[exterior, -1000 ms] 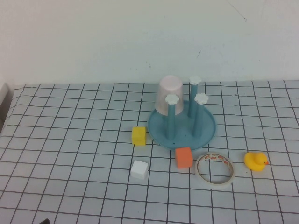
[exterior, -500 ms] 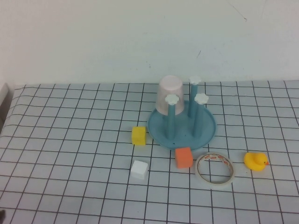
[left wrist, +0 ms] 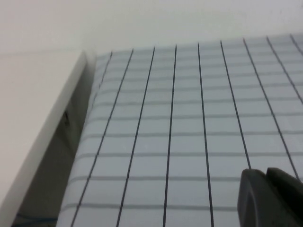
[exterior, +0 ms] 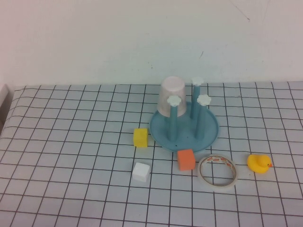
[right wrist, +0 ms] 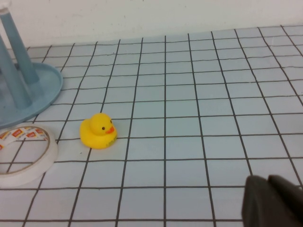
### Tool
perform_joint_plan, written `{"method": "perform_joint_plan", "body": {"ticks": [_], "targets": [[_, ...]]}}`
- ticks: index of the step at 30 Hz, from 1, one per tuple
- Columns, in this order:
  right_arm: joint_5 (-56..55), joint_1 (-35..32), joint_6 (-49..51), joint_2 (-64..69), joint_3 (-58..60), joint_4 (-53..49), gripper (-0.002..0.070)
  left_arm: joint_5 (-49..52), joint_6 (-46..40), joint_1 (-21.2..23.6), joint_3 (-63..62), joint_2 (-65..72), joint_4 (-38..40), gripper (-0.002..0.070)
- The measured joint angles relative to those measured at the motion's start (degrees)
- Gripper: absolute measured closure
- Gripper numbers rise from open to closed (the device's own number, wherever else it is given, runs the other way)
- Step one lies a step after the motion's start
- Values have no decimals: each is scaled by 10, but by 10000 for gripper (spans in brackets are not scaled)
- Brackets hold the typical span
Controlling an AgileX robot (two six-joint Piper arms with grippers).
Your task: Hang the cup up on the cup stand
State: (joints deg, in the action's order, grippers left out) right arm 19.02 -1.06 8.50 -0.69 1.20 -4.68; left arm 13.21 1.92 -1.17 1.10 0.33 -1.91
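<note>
Cup (exterior: 171, 96) is seen upside down over a rear peg of the cup stand (exterior: 184, 130), on the gridded counter (exterior: 71, 142). Around the stand are set a yellow block (exterior: 140, 137), white block (exterior: 141, 171), orange block (exterior: 186, 159), tape ring (exterior: 217, 171) and rubber duck (exterior: 259, 163). Left claw (left wrist: 272, 196) is held closed and empty above the counter's left edge, while right claw (right wrist: 274, 201) is held closed and empty, well apart from the duck.

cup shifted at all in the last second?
No. The cup sits upside down over the same back-left peg of the cup stand, unchanged against the grid lines and the yellow block.
</note>
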Motion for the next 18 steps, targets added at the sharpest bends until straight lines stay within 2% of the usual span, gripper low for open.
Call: {"method": "perform_joint_plan", "body": {"ticks": [4,18], "targets": [[1,0,0,0,0,-1,676,40,2,0,0,-8,0,678],[3,0,0,0,0,-1,676,43,-10,0,-1,-10,0,678]]}}
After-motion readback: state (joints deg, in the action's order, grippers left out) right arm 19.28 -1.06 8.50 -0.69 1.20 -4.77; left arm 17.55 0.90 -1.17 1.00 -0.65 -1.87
